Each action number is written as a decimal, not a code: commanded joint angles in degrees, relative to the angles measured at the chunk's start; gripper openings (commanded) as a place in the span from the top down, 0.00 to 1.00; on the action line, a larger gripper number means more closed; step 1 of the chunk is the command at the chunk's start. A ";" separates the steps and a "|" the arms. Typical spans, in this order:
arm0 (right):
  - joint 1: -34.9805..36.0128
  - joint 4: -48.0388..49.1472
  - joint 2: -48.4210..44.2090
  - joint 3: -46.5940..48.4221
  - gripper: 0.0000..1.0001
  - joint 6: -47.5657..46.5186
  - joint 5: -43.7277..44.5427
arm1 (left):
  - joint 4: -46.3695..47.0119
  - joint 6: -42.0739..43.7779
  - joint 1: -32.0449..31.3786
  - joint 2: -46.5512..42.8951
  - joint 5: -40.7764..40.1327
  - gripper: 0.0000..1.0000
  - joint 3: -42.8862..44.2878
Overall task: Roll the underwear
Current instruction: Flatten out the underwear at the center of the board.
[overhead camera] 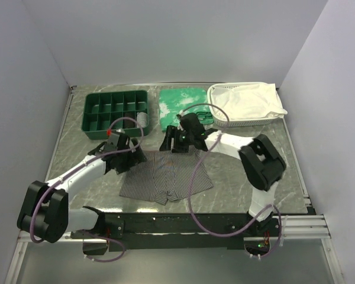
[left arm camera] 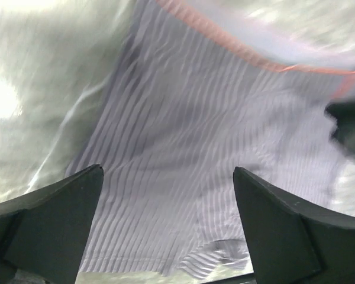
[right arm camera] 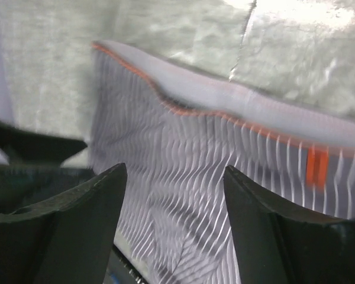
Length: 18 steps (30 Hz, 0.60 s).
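dark fingers (left arm camera: pixel 53 219) of the left gripper (left arm camera: pixel 167 171) fill the bottom of its wrist view, spread wide with nothing between them, pinstriped fabric right below. over to the right gripper (right arm camera: pixel 174 171), same story: jaws apart above the orange-edged waistband, the little orange-red tag (right arm camera: pixel 316 165) off to one side. from above, the underwear (overhead camera: pixel 165 177) lies flat on the worktop (overhead camera: pixel 231 195) between both arms, waistband at the far edge under the two grippers. behind it sit a green compartment tray (overhead camera: pixel 86 112), a green cloth (overhead camera: pixel 180 103) and a white cloth (overhead camera: pixel 245 100).
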 commanded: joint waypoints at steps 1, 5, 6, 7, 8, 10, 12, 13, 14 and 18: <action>-1.07 2.05 -13.92 -2.59 0.25 -2.51 5.03 | -1.44 3.23 0.10 -1.02 -1.08 0.00 7.86; -3.00 -7.08 -18.85 -6.28 0.25 -2.51 11.82 | -0.47 4.11 0.10 1.18 2.07 0.00 12.17; -3.61 -8.49 -20.68 -7.59 0.25 -3.03 12.09 | -0.21 4.11 0.10 2.40 2.18 0.00 12.61; -3.70 -8.67 -21.75 -10.74 0.25 -3.30 12.18 | 0.92 4.20 0.10 3.11 2.52 0.01 13.05; -3.71 -8.50 -22.63 -12.34 0.26 -3.30 11.57 | 1.46 4.29 0.10 3.90 3.05 0.01 13.32; -3.70 -7.45 -24.91 -17.16 0.28 -2.51 9.82 | 2.86 4.46 0.18 6.53 3.32 0.01 14.02; -3.53 -4.91 -26.41 -20.25 0.31 -0.84 6.66 | 4.62 5.16 0.18 10.12 4.46 0.02 14.81; -3.53 -4.03 -26.76 -22.96 0.32 -0.14 5.95 | 5.15 5.60 0.18 11.54 5.07 0.03 15.95; -3.53 -2.28 -27.11 -24.29 0.32 1.43 4.90 | 5.42 6.30 0.18 13.03 5.69 0.03 16.74; -3.35 0.46 -27.12 -29.13 0.33 4.08 4.27 | 6.56 6.40 0.18 18.75 5.52 0.08 18.42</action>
